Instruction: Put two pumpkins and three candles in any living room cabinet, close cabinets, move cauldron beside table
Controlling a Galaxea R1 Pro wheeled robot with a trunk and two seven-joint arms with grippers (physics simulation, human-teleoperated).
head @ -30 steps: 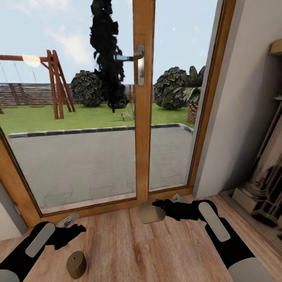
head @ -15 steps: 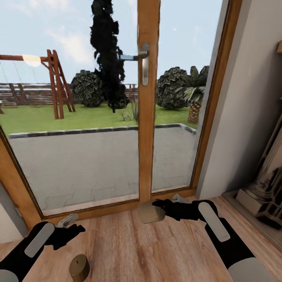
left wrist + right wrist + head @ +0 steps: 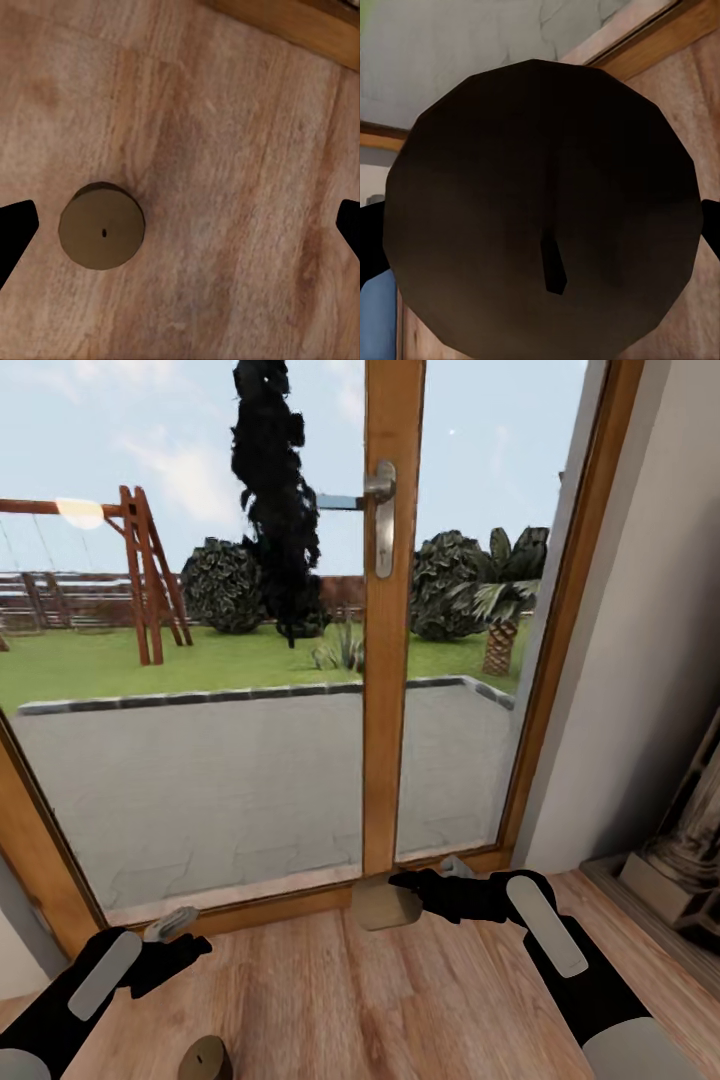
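My right gripper is shut on a stubby tan-brown candle, held above the wood floor just in front of the glazed door. In the right wrist view that candle's dark round end with its short wick faces the camera, very close. A second candle stands upright on the floor at the head view's bottom edge, below my left gripper. From the left wrist view this candle is seen from above, nearer one of the two wide-apart black fingertips. The left gripper is open and holds nothing.
A tall wooden-framed glass door with a metal handle stands straight ahead, with a patio and garden beyond. A pale wall closes the right side. A stone column base sits on the floor at far right.
The whole picture has shifted: door frame and wall sit further right and the floor candle lower, so the camera moved. Both arms hold the same pose, the right still gripping its candle.
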